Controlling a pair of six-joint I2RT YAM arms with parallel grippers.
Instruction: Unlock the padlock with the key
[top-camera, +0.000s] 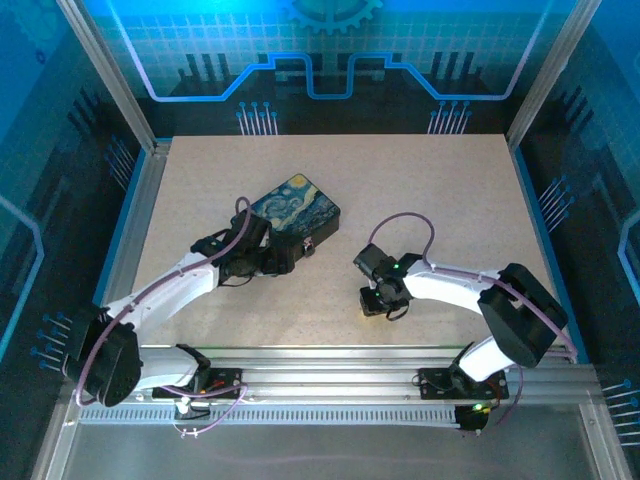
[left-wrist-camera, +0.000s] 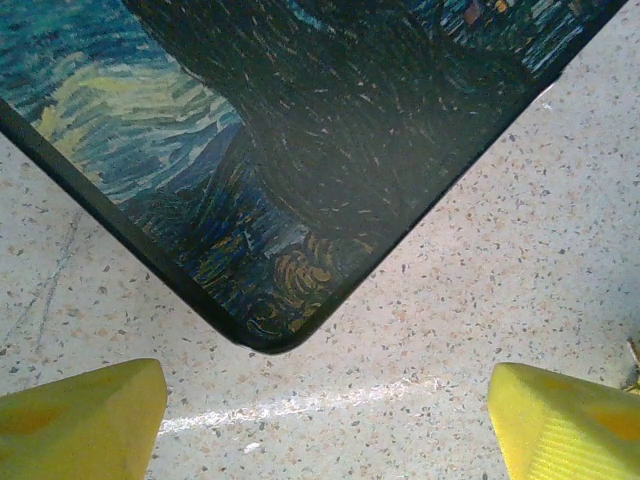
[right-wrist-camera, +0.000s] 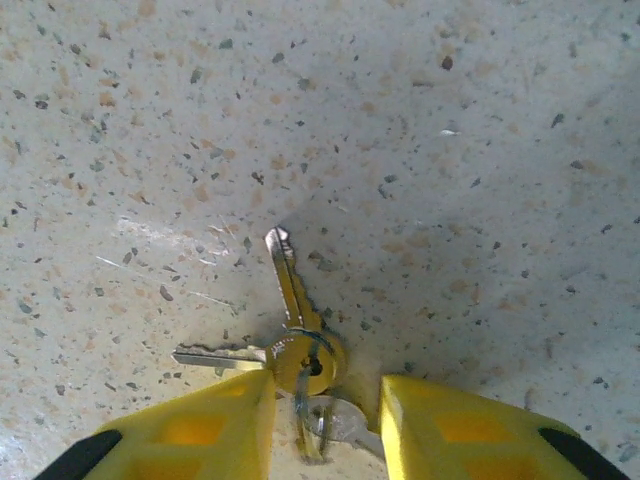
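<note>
speckled pale table (top-camera: 450, 200) lies under both my arms. my right gripper (right-wrist-camera: 328, 425) hangs low over the key (right-wrist-camera: 288, 275). its blade points away from me and its head lies between my yellow fingers (right-wrist-camera: 200, 430). they stand narrowly apart, and i cannot tell whether they pinch it. a second key (right-wrist-camera: 215, 357) sticks out leftward. my left gripper (left-wrist-camera: 325, 425) is spread wide, just short of the painted box (left-wrist-camera: 330, 150) corner.

White arms (top-camera: 170, 285) with black joints, purple cables (top-camera: 405, 216), seemingly ridged yellow gripper fingers (left-wrist-camera: 80, 420).
</note>
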